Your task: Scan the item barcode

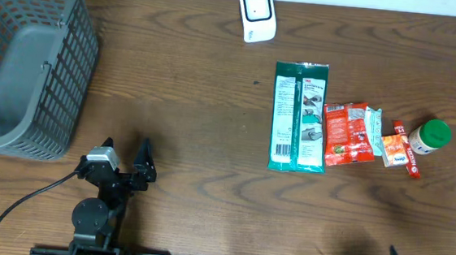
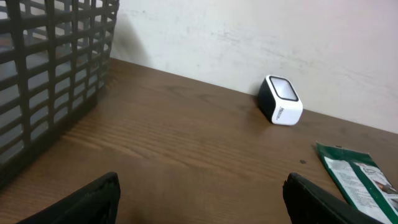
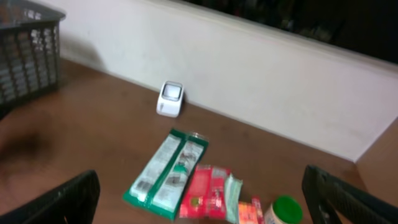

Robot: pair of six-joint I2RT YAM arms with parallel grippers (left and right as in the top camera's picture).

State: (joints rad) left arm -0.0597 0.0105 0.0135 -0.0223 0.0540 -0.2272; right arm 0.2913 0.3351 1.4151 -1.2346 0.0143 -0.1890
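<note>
1 scanner (image 1: pixel 257 14), 1 basket (image 1: pixel 29 63), 1 bottle (image 1: pixel 429 136), 1 green pkt (image 1: pixel 298 117)

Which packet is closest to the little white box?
The long green-and-white flat packet; the red foil packet and small orange packet lie farther right.

One grey plastic lattice basket (image 1: pixel 73 75) is counted, and one small white box-shaped scanner with a dark face (image 1: pixel 257 14). Five flat packets are counted: one long green-and-white pouch (image 1: pixel 299 117), one red pouch (image 1: pixel 346 135), one pale green sachet (image 1: pixel 372 127), one orange sachet (image 1: pixel 393 147) and one thin red stick (image 1: pixel 411 162). One white bottle with a green cap (image 1: pixel 429 136) is seen.
</note>
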